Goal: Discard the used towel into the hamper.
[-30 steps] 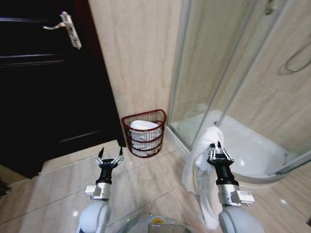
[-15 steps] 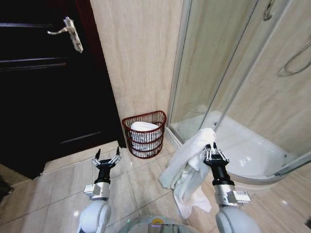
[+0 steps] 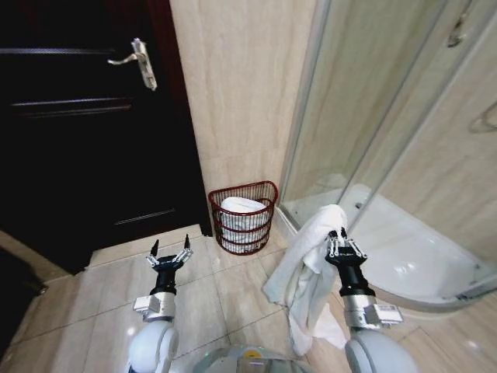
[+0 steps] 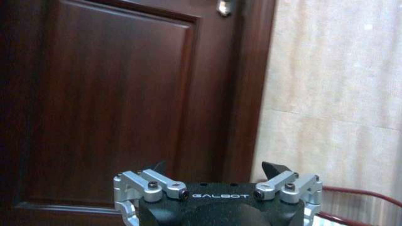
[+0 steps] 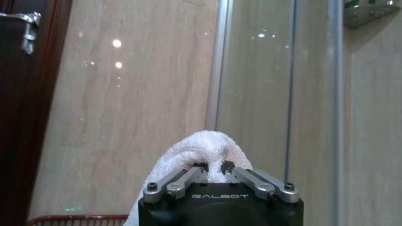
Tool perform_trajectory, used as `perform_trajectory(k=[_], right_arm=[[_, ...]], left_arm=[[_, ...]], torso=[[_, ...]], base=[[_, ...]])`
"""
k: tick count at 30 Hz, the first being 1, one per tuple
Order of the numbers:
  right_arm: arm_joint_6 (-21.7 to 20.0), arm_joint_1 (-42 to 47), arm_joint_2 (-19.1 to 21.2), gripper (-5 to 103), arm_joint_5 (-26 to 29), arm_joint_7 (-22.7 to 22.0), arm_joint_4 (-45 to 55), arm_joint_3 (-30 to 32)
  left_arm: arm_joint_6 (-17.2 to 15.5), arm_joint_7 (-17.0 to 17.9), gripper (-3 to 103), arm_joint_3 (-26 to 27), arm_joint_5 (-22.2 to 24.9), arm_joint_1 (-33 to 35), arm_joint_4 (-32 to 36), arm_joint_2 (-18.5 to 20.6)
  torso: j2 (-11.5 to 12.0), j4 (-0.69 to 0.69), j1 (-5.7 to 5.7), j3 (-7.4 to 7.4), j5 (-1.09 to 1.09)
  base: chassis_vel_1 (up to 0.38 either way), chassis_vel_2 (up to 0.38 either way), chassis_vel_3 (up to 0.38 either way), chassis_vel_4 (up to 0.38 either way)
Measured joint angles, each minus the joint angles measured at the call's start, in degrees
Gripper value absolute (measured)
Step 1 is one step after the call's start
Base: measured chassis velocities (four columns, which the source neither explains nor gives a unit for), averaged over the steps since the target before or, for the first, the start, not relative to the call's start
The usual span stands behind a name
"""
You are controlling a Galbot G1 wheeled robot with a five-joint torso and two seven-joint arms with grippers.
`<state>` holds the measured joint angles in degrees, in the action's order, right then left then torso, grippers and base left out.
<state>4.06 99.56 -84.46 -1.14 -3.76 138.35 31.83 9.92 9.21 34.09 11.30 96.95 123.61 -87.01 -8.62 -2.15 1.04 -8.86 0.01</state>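
While the robot stands on the tiled floor (image 3: 93,311), the scene reads like this:
Right gripper (image 3: 342,244): raised on the right side, its fingers closed tight on the white towel (image 3: 311,264).
Towel: it hangs down in folds from the grip, to the left of the right arm, above the floor.
Hamper (image 3: 245,217): farther away, against the beige wall (image 3: 241,93), between the dark door (image 3: 85,140) and the glass shower (image 3: 373,140); some white cloth lies inside.
Left gripper (image 3: 169,254): raised on the left, fingers spread wide, holding nothing, nearer than the hamper and to its left.
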Motion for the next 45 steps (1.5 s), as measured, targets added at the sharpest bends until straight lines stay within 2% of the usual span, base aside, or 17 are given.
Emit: perform_trajectory(k=[3, 21, 36, 45], right_arm=[[0.03, -0.09, -0.02, 10, 1.46, -0.03, -0.02, 0.13], [0.44, -0.33, -0.12, 10, 1.98, 0.00, 0.25, 0.58], [0.40, -0.70, -0.20, 10, 2.49, -0.47, 0.22, 0.64], [0.65, -0.65, -0.44, 10, 2.77, -1.15, 0.16, 0.53]], left_arm=[[-0.05, 0.65, 100, -0.02, 0.02, 0.12, 0.11, -0.30], [0.29, 0.64, 100, 0.15, -0.16, 0.21, 0.24, -0.29], [0.56, -0.53, 100, 0.18, -0.75, -0.20, -0.38, -0.08], [0.59, -0.67, 100, 0.27, -0.81, -0.32, -0.40, 0.16]], torso=[[-1.02, 0.01, 0.26, -0.76, 0.00], [-4.92, 0.01, 1.32, -3.60, 0.00], [-8.52, 0.01, 2.39, -6.14, -0.01], [-9.73, 0.01, 2.77, -6.96, -0.01]], base=[[0.015, 0.017, 0.009, 0.013], [0.014, 0.017, 0.016, 0.014], [0.014, 0.019, 0.015, 0.014], [0.000, 0.000, 0.000, 0.000]])
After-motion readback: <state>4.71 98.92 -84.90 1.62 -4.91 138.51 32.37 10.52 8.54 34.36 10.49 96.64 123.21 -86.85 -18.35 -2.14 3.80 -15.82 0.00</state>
